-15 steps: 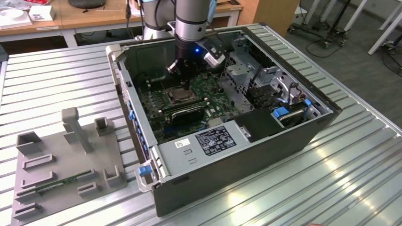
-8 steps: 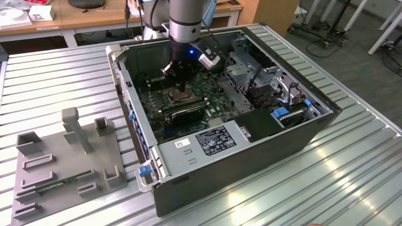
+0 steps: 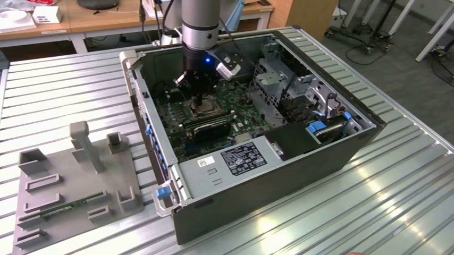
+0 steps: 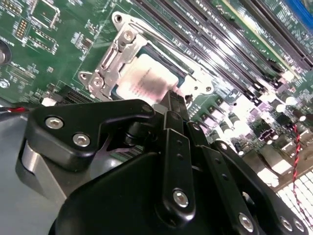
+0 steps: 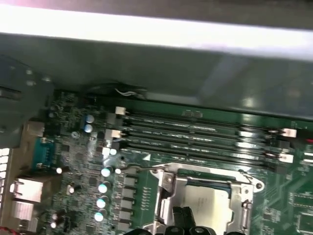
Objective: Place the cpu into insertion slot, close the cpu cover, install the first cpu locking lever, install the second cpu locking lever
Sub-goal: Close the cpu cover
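The open computer case (image 3: 354, 143) lies on a ribbed metal table, and the arm reaches down into it. The cpu (image 4: 142, 81), a dull silver square, sits in the insertion slot (image 3: 206, 110) on the green board. The cpu cover (image 4: 105, 61) lies flat around it, so the chip shows through the cut-out; in the first wrist view the cpu (image 5: 205, 203) and the cpu cover (image 5: 166, 188) show too. A thin wire lever (image 4: 161, 41) runs along one side of the socket. My gripper (image 4: 175, 100) is shut, its black tips at the cover's edge beside the chip.
Long black memory slots (image 5: 195, 132) run beside the socket. A grey drive cage (image 3: 273, 79) crowds the case on the exterior view's right, and a power supply lies along its near side. A grey fixture (image 3: 78, 180) with upright posts stands on the table at the exterior view's left.
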{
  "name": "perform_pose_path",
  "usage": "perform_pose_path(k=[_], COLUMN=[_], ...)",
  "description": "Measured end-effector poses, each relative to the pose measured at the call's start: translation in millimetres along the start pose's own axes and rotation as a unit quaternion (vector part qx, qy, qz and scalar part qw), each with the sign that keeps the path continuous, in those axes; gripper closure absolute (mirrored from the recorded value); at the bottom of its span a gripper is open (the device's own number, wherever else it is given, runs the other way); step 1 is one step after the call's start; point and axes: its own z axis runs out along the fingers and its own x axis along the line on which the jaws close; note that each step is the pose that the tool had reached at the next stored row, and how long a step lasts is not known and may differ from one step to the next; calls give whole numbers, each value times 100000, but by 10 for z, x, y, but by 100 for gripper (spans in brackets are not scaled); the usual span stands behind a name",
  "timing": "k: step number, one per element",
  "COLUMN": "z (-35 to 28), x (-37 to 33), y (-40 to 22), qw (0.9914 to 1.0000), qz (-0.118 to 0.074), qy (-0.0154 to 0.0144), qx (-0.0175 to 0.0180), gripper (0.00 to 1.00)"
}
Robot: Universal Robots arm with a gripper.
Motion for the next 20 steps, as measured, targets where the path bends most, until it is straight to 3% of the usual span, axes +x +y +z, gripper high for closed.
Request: perform_pose_path(k=[6,20], z=[7,47], x=[50,71], y=[6,18], qw=[100000,100000], qz=[-2,2], qy=[1,13], qx=[12,55], gripper=[89,89])
